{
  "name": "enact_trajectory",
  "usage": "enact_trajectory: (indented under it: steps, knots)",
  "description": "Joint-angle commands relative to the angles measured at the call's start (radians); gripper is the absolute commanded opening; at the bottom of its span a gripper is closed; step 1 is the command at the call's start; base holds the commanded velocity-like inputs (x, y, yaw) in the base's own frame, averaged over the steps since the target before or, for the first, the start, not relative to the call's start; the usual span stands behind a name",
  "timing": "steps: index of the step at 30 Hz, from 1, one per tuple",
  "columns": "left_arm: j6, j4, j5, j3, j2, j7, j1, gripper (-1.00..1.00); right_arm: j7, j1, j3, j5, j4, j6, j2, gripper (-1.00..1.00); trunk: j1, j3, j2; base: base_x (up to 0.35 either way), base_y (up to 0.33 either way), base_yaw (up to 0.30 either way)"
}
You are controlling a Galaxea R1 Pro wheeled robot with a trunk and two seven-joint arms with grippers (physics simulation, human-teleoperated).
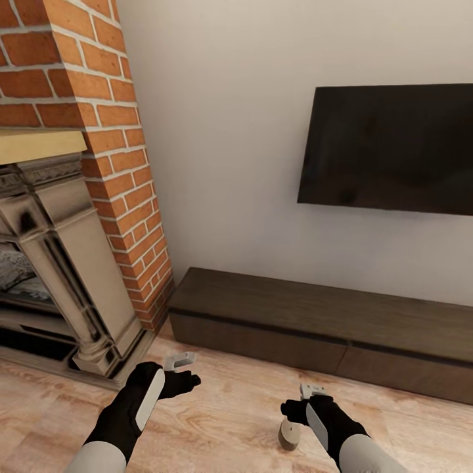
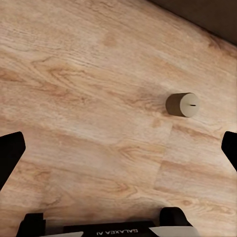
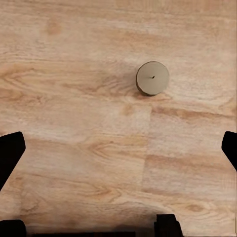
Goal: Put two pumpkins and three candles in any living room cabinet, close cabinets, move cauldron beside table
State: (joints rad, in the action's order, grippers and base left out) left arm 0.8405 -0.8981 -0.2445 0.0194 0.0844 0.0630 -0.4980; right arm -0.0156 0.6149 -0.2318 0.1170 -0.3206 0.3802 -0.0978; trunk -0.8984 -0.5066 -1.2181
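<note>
One tan candle [image 1: 288, 434] stands upright on the wooden floor, just below and beside my right wrist. In the left wrist view the candle [image 2: 182, 104] lies off to one side; in the right wrist view the candle [image 3: 153, 78] appears top-on, some way below the fingers. My left gripper [image 1: 184, 371] [image 2: 118, 148] and my right gripper [image 1: 310, 392] [image 3: 118, 148] both hover open over the floor, holding nothing. The long dark-brown cabinet [image 1: 315, 315] runs along the wall ahead, its drawer fronts shut. Pumpkins, cauldron and table are out of view.
A brick chimney [image 1: 125, 164] with an ornate fireplace surround [image 1: 72, 263] stands at the left, its base jutting onto the floor. A black TV [image 1: 394, 148] hangs on the wall above the cabinet. Bare wooden floor [image 1: 230, 420] lies between me and the cabinet.
</note>
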Motion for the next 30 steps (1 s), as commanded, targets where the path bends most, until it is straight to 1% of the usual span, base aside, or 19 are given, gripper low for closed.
enact_trajectory:
  steps: [1, 2, 3, 7, 9, 10, 12, 14, 17, 23, 30]
  knots:
    - [0.005, -0.002, -0.01, 0.002, 0.001, 0.006, 0.0, 1.0, 0.002, 0.011, -0.007, 0.011, -0.002, 0.042, 0.0, 1.0, -0.004, -0.004, -0.008, 0.0, 0.0, 0.0]
    - [0.005, -0.002, -0.01, 0.002, 0.001, 0.006, 0.0, 1.0, 0.002, 0.019, -0.007, 0.011, -0.002, 0.065, 0.001, 1.0, -0.008, -0.007, -0.015, 0.0, 0.0, 0.0]
    - [0.006, -0.004, -0.01, 0.002, 0.001, 0.006, 0.0, 1.0, 0.002, 0.075, -0.007, 0.01, 0.007, 0.204, 0.014, 1.0, -0.012, -0.011, -0.022, 0.0, 0.0, 0.0]
    - [0.006, -0.004, -0.01, 0.002, 0.001, 0.007, 0.0, 1.0, 0.002, 0.119, -0.007, 0.01, 0.027, 0.285, 0.024, 1.0, -0.027, -0.023, -0.05, 0.0, 0.0, 0.0]
    - [0.006, -0.004, -0.01, 0.002, 0.001, 0.006, 0.0, 1.0, 0.002, 0.134, -0.007, 0.011, 0.04, 0.294, 0.029, 1.0, -0.035, -0.029, -0.064, 0.0, 0.0, 0.0]
    - [0.006, -0.004, -0.01, 0.002, 0.001, 0.007, 0.0, 1.0, 0.002, 0.152, -0.007, 0.011, 0.058, 0.3, 0.037, 1.0, -0.038, -0.033, -0.071, 0.0, 0.0, 0.0]
    - [0.006, -0.004, -0.01, 0.002, 0.001, 0.006, 0.0, 1.0, 0.002, 0.203, -0.007, 0.009, 0.127, 0.307, 0.071, 1.0, -0.046, -0.039, -0.085, 0.0, 0.0, 0.0]
    - [0.006, -0.004, -0.01, 0.002, 0.002, 0.006, 0.0, 1.0, 0.002, 0.218, -0.007, 0.009, 0.144, 0.308, 0.081, 1.0, -0.054, -0.045, -0.099, 0.0, 0.0, 0.0]
    - [0.006, -0.005, -0.01, 0.002, 0.004, 0.006, 0.0, 1.0, 0.003, 0.229, -0.007, 0.008, 0.156, 0.308, 0.088, 1.0, -0.065, -0.055, -0.12, 0.0, 0.0, 0.0]
    - [0.007, -0.004, -0.01, 0.002, 0.018, 0.006, 0.0, 1.0, 0.009, 0.234, -0.007, 0.007, 0.163, 0.309, 0.091, 1.0, -0.088, -0.073, -0.162, 0.0, 0.0, 0.0]
    - [0.008, -0.005, -0.01, 0.002, 0.02, 0.006, -0.001, 1.0, 0.018, 0.234, -0.006, 0.005, 0.164, 0.306, 0.092, 1.0, -0.115, -0.095, -0.211, 0.0, 0.0, 0.0]
